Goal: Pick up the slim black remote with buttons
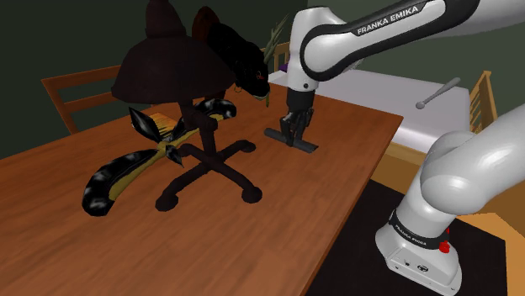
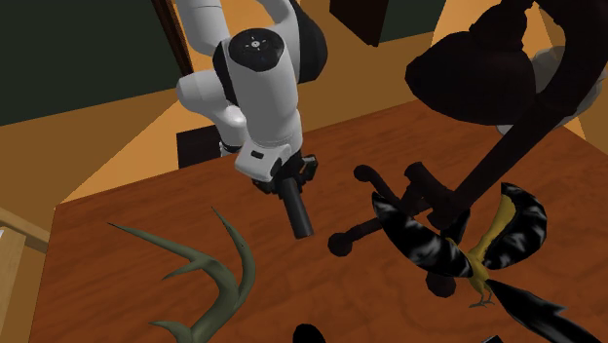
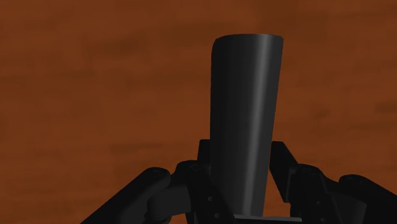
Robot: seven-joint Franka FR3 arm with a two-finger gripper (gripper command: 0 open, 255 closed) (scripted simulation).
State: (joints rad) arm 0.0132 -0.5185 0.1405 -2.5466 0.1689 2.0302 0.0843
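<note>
Shoulder view, L to R: black-and-yellow striped curved thing [image 1: 114, 181], partly hidden by dark desk lamp w/ spoked base [image 1: 206, 164]. Then slim smooth black remote [image 1: 310, 147] low over brown wood-grain tabletop [image 1: 336, 193]. Buttons indiscernible, and table contact unclear. Black gripper [image 1: 296, 133] is clenched round its middle. Bare wood beyond, to table edge.

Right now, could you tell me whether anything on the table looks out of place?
Yes. A black desk lamp stands on the wooden table, with a striped black-and-yellow object by its base. An antler also lies on the tabletop. The remote in the gripper looks normal.
</note>
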